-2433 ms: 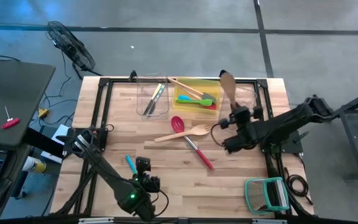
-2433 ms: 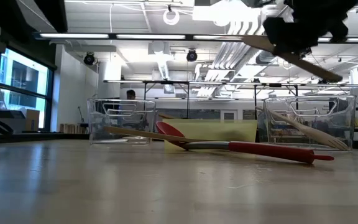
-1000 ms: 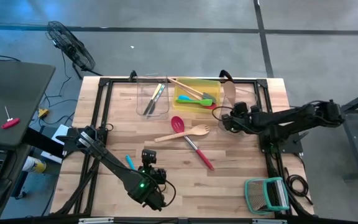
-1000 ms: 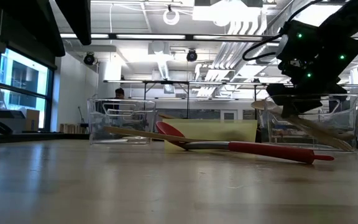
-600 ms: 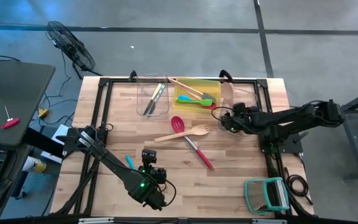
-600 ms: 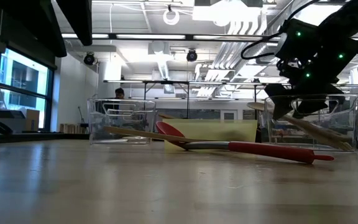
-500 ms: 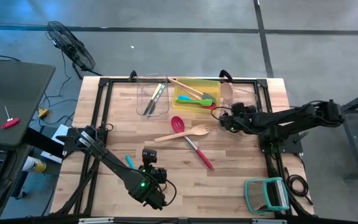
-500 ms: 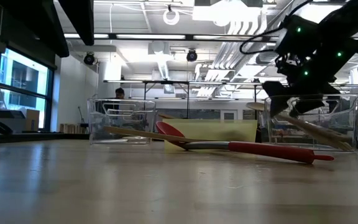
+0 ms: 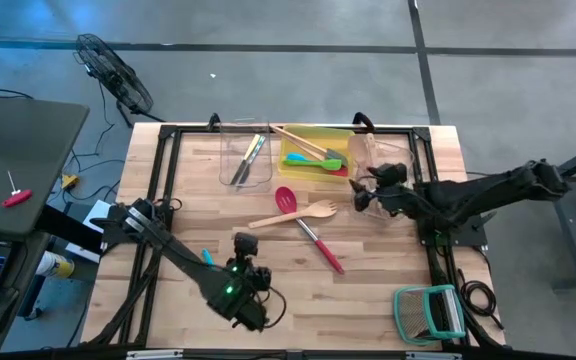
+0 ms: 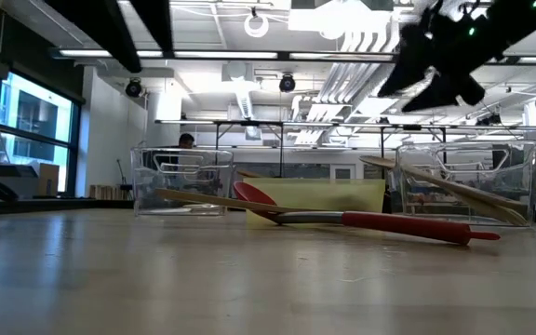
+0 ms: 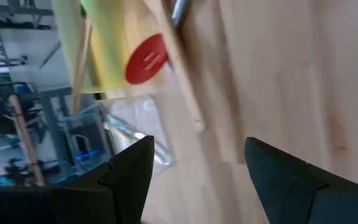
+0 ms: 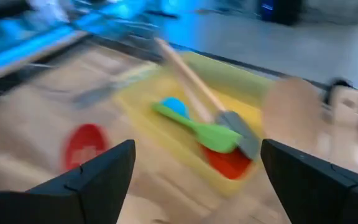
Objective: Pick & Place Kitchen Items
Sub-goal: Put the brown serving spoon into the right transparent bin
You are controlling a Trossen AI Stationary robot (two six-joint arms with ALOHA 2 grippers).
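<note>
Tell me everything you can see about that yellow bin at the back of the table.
The yellow bin is a shallow rectangular tray, plastic by its look, sitting flat on the wooden table's far edge between two clear bins. Several utensils lie inside: a green spatula, a blue one, something red beneath them, and a long wooden-handled tool resting diagonally, its handle poking over the bin's far left corner. From table height only its pale yellow front wall shows, behind the red spoon.
</note>
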